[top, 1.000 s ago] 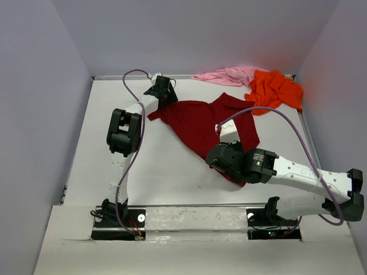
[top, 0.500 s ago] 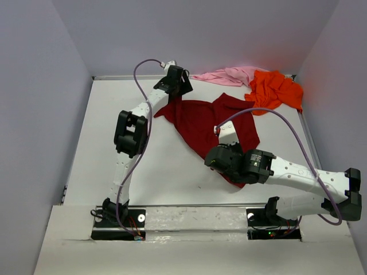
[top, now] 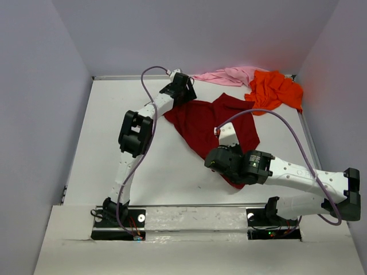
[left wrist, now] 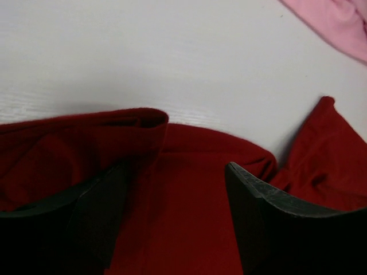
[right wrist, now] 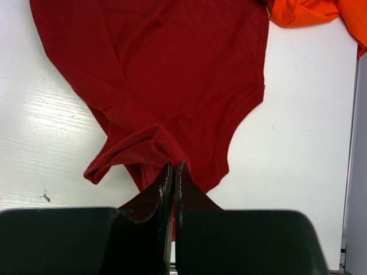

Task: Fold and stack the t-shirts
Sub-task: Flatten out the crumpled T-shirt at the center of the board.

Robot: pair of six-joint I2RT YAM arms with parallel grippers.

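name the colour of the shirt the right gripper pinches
Dark red cloth t-shirt; right wrist view.

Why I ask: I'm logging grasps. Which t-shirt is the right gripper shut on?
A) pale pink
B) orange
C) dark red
C: the right wrist view shows the right gripper with its fingers pressed together on a bunched edge of the dark red t-shirt.

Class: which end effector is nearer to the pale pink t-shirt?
Left. The left end effector sits just left of the pink t-shirt; the right end effector is much farther off, shut on the dark red t-shirt at its near hem.
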